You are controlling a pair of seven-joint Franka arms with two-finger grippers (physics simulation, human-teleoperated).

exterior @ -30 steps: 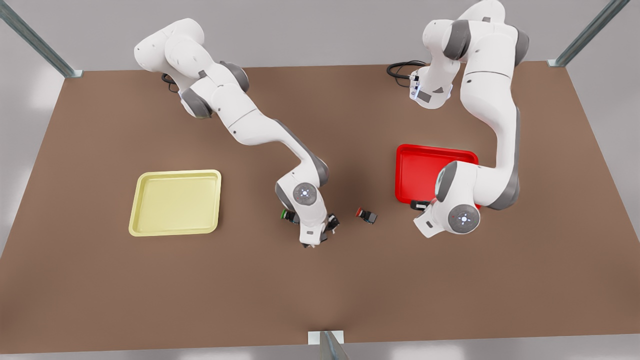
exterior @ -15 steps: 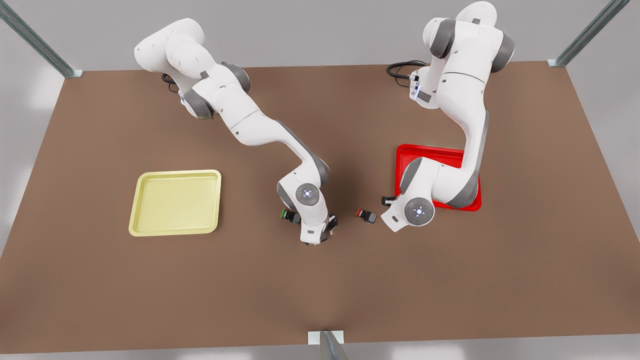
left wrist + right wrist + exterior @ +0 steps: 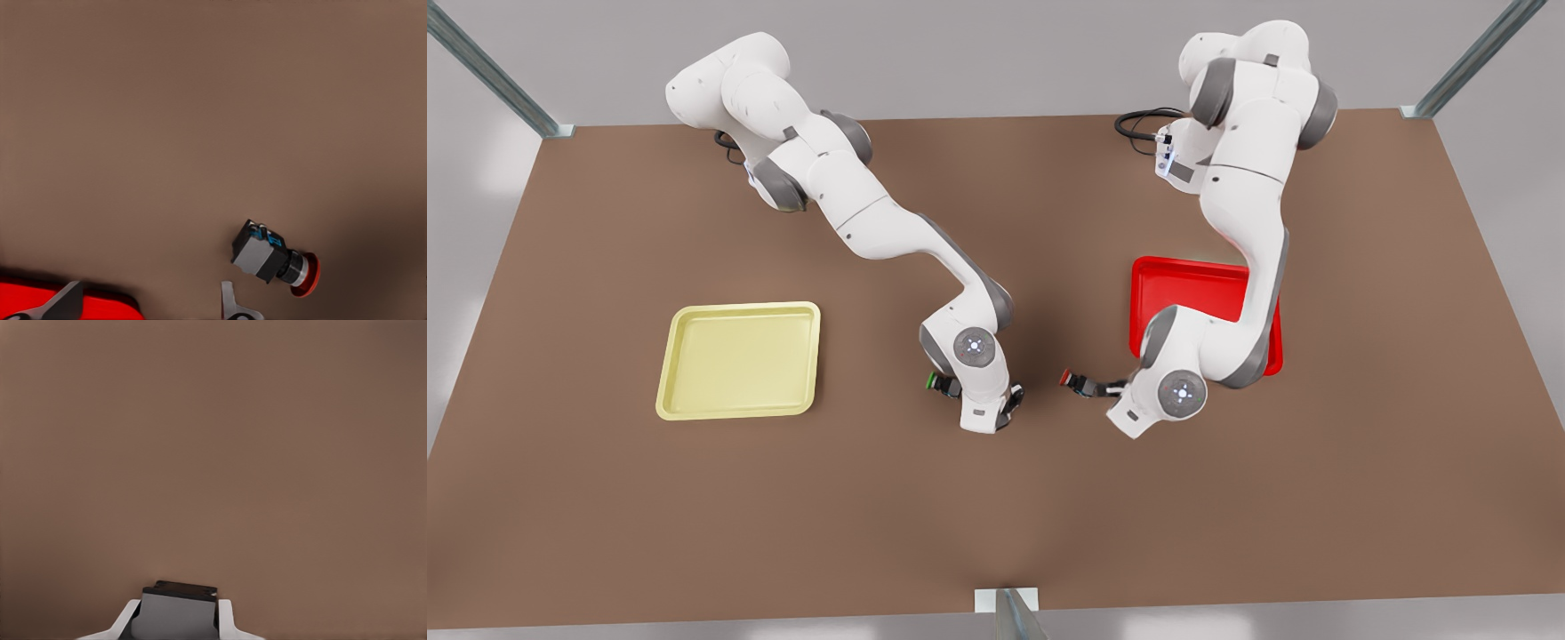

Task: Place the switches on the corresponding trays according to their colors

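Observation:
The red-capped switch (image 3: 1074, 381) lies on its side on the brown table, just off the red tray (image 3: 1183, 293). My left gripper (image 3: 1108, 388) hovers right beside it, open; in the left wrist view the red switch (image 3: 273, 259) lies just outside one of the fingers (image 3: 230, 303), and the red tray (image 3: 20, 300) shows at the edge. My right gripper (image 3: 1009, 407) is low over the table's middle, shut on a dark grey switch body (image 3: 179, 607) whose cap is hidden. The pale yellow tray (image 3: 738, 359) lies at the front view's left.
A small dark part with a green end (image 3: 934, 380) lies by the right arm's wrist. A black cable (image 3: 1138, 124) coils at the table's back. Metal frame posts stand at the corners and at the front edge (image 3: 1009, 609).
The left arm swung from over the red tray's front toward the front view's left and came down beside the red switch. The right gripper's fingers drew in on the grey switch.

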